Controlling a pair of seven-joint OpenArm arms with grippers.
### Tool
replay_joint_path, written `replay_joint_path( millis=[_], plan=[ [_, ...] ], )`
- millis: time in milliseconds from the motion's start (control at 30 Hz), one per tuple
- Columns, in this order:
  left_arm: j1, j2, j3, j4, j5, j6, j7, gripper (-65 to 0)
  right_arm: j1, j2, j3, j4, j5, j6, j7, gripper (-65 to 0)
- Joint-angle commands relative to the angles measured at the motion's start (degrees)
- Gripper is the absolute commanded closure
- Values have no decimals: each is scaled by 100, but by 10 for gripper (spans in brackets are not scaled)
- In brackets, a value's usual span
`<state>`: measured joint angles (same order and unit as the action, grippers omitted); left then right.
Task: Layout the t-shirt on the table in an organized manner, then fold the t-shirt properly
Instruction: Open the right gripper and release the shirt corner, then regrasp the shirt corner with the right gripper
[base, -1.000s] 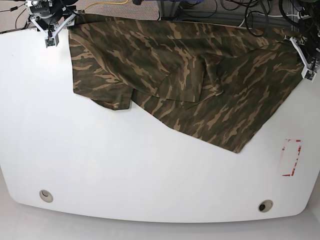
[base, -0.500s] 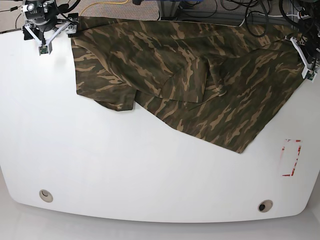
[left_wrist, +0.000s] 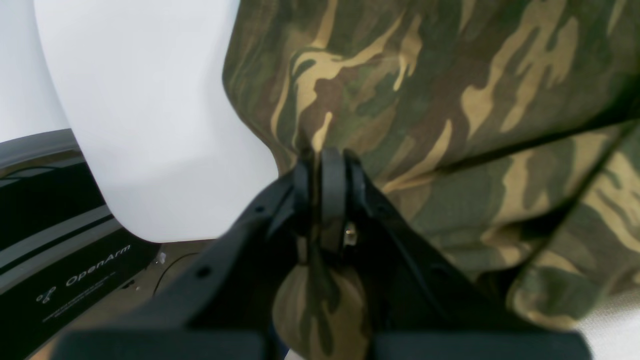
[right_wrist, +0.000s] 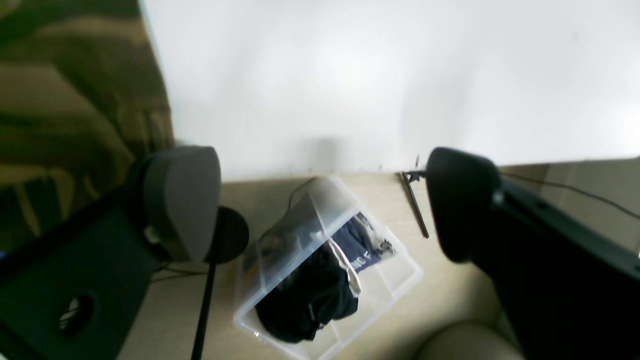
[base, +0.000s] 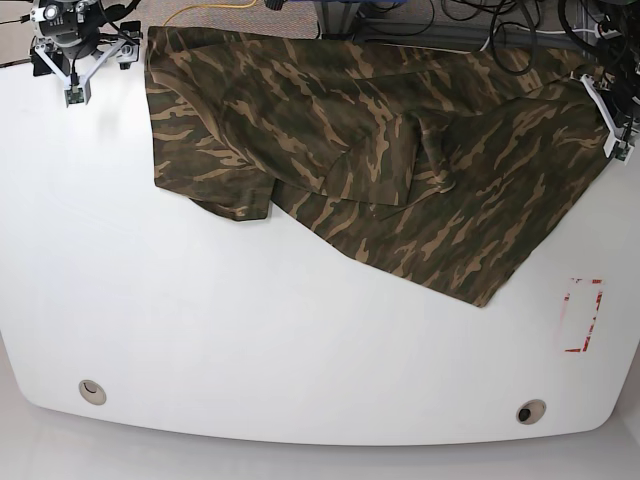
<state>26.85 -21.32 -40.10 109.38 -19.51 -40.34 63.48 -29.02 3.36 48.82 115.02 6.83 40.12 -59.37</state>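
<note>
The camouflage t-shirt (base: 380, 150) lies spread but creased across the far half of the white table (base: 300, 330). One flap is folded over near its middle, and its lower hem runs slanted toward the right. My left gripper (base: 592, 85) is at the far right edge. In the left wrist view this gripper (left_wrist: 325, 160) is shut on a pinch of the t-shirt (left_wrist: 450, 100). My right gripper (base: 80, 50) hangs at the far left corner, left of the shirt. In the right wrist view the right gripper (right_wrist: 320, 200) stands open and empty, with the t-shirt (right_wrist: 65, 100) off to its left.
A red-outlined mark (base: 583, 315) sits near the table's right edge, and two grommets (base: 92, 390) (base: 530, 411) lie near the front. Cables (base: 450, 20) run behind the table. On the floor below stands a clear bin (right_wrist: 325, 270) holding dark clothes.
My right gripper has opened, let go of the shirt's far left corner and drawn away to the left. The shirt's left edge has settled. The left gripper has stayed put.
</note>
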Motion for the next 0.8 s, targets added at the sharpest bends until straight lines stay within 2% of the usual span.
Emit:
replay_joint_path(
  millis=[0,333,567,767],
  plan=[
    [1,-114,-39,81,12,34,-49,0,225,73,37,89,7,-12,52,-626],
    [1,-114,-56,81,12,34,-49,0,910,64,-25,-69,7,-12,52,-631],
    [-61,-114,-56,81,12,34,-49,0,1174,64,-332,-263,7,-12,52,-629],
    [-61,-114,-56,81,12,34,-49,0,1332,-129,-614,-263,7,-12,52,-631]
  ],
)
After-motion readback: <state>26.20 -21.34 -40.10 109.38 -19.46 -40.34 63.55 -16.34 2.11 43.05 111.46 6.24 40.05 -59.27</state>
